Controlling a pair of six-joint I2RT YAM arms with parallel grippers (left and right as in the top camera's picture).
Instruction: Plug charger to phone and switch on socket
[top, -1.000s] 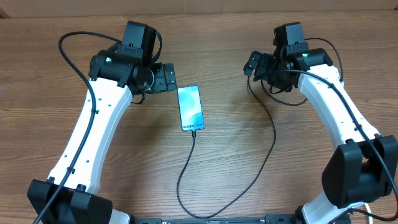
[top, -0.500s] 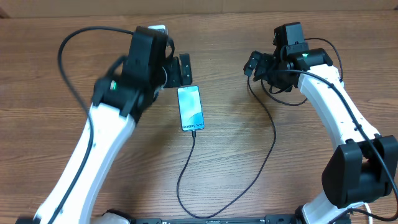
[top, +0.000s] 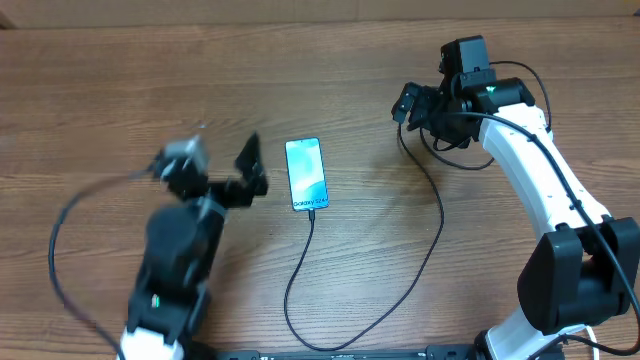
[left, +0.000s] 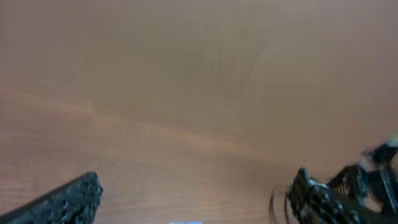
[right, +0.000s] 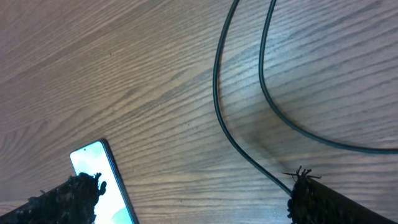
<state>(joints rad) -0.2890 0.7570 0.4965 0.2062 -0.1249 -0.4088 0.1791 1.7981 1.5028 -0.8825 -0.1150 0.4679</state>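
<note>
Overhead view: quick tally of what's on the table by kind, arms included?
phone: 1
charger cable: 1
robot arms: 2, the left arm and the right arm
Total: 4

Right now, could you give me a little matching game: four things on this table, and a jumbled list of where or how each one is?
Things:
1. phone
2. charger
3. left gripper
4. right gripper

States:
A. open, black cable beneath it
B. lying flat, blue screen lit
C. open, raised high, left of the phone
D. thin black loop

Pairs: 1-B, 2-D, 3-C, 4-A
</note>
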